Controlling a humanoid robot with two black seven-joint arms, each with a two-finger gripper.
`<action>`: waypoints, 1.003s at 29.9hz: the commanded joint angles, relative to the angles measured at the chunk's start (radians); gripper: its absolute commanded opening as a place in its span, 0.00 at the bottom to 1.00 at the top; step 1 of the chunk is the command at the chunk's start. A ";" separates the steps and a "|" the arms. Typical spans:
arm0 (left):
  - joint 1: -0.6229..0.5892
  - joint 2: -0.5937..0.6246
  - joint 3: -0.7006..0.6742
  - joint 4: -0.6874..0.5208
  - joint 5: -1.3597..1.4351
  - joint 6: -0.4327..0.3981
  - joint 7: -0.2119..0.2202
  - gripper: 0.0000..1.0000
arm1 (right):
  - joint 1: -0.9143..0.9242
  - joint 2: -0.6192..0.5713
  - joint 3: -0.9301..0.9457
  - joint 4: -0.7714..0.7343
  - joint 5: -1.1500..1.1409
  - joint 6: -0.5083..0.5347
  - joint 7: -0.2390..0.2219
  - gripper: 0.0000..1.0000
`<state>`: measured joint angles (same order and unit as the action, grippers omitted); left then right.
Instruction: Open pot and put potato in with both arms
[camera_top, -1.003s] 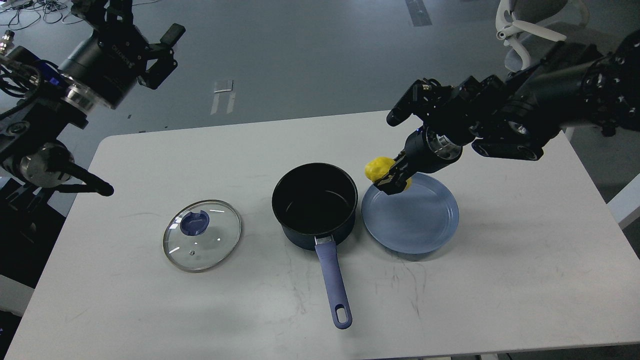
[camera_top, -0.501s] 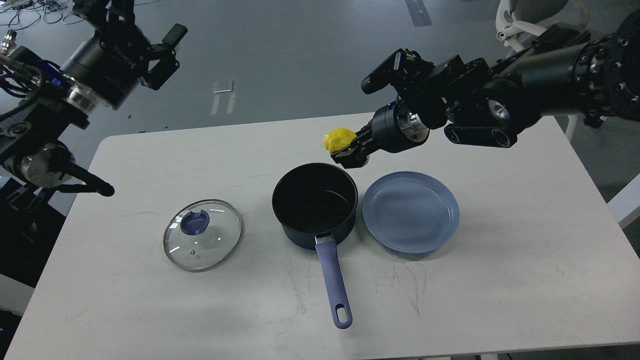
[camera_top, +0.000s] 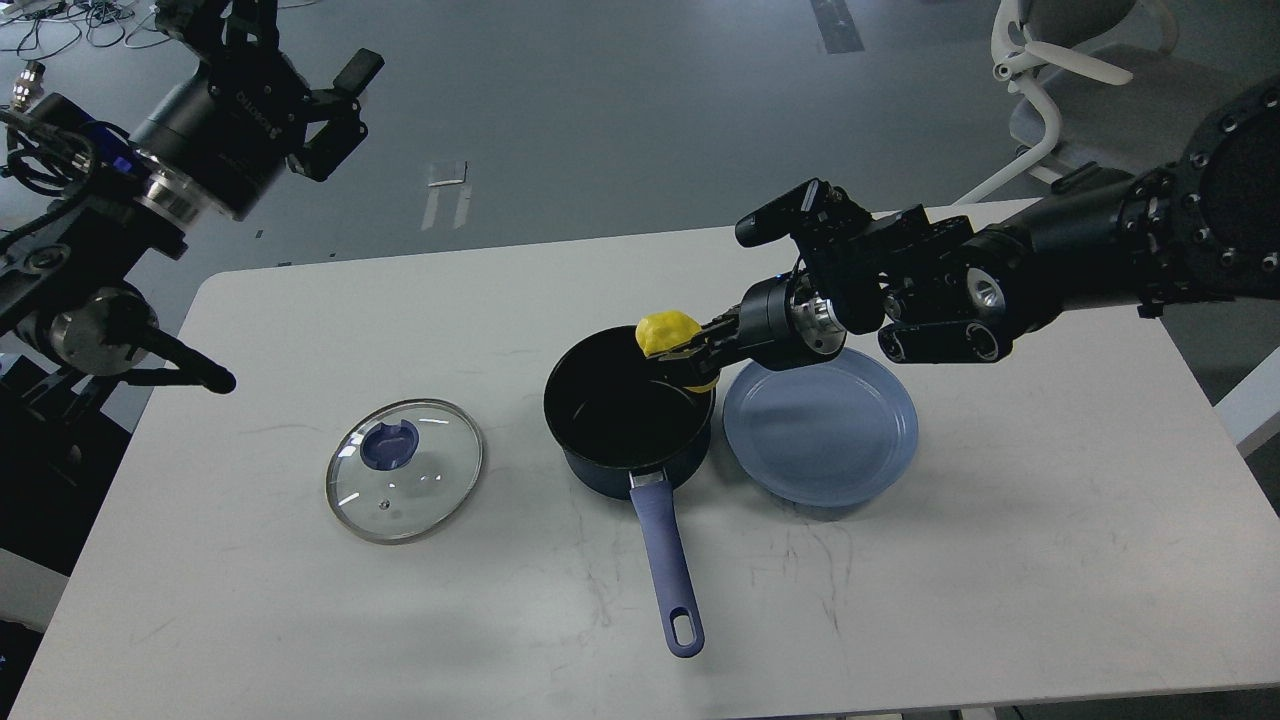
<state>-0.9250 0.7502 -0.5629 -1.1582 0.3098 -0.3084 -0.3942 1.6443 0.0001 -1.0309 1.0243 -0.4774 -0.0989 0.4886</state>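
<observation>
Our right gripper (camera_top: 678, 362) clamps the potato (camera_top: 668, 333) over the far rim of the pot (camera_top: 628, 412), just beside the plate (camera_top: 822, 425). Our left gripper (camera_top: 300, 90), fingers spread, hangs high; its label is unreadable.

White table (camera_top: 1000, 540) bearing a round glass lid (camera_top: 404, 471), blue knob (camera_top: 390, 445) uppermost, lying flat at left, and an empty blue plate (camera_top: 820, 427) at centre-right. Behind: grey floor (camera_top: 600, 110), white office chair (camera_top: 1050, 75), cables (camera_top: 70, 20) at upper left.
</observation>
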 joint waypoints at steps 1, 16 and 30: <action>0.002 0.000 0.000 0.000 0.000 0.000 0.000 0.98 | -0.021 0.000 0.028 -0.003 0.008 -0.021 0.000 0.24; 0.003 0.003 0.000 0.000 0.000 0.002 0.001 0.98 | -0.077 0.000 0.048 0.000 0.053 -0.041 0.000 0.57; 0.003 0.005 0.000 -0.001 -0.001 0.002 0.000 0.98 | -0.080 0.000 0.048 -0.001 0.051 -0.062 0.000 0.88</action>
<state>-0.9219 0.7547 -0.5630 -1.1597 0.3094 -0.3068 -0.3936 1.5621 0.0000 -0.9832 1.0233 -0.4253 -0.1601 0.4887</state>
